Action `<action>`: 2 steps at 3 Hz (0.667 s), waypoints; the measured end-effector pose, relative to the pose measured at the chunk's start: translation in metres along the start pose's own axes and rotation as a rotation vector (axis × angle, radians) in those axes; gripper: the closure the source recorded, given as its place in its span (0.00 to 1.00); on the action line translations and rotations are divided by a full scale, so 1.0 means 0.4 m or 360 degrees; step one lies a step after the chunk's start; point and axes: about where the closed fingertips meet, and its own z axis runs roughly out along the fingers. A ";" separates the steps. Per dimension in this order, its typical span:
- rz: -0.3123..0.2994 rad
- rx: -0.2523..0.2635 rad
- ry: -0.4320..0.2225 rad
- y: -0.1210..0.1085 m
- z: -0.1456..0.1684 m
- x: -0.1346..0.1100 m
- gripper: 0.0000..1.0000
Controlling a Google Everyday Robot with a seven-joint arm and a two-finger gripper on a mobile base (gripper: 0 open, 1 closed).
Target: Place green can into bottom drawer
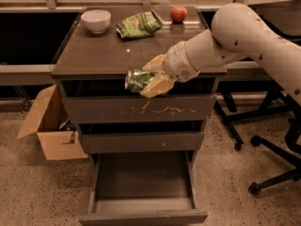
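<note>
Across the right half of the view, a pale robot arm (pixel 244 34) is seen reaching down and to the left from the upper right corner. At the centre, a dark brown desk (pixel 108 53) with three drawers is shown from above and in front. Its bottom drawer (pixel 143 175) is pulled fully open, and a flat grey floor is exposed inside it. The top drawer front (pixel 141 109), marked with white scratches, and the narrower middle drawer (pixel 141 141) are pushed in. To the left of the desk, an open cardboard box (pixel 47 126) is set on the speckled floor. To the right, the black legs and castors of an office chair (pixel 275 157) can be seen. On the desk top, a green snack bag (pixel 139 24) is laid near the back edge, with a white bowl (pixel 96 20) to its left. The tool (pixel 147 77) is positioned at the front edge of the desk, above the scratched drawer front, and its tan fingers (pixel 159 84) are clamped around the green can (pixel 136 80). The can is held on its side in the air, with one silver end turned to the left, clear of the desk top and high above the open bottom drawer. A red apple (pixel 178 13) is placed at the back right corner of the desk.
</note>
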 end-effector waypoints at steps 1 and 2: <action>0.0043 -0.0041 -0.0018 0.039 0.023 0.012 1.00; 0.0060 -0.0114 0.0001 0.078 0.044 0.055 1.00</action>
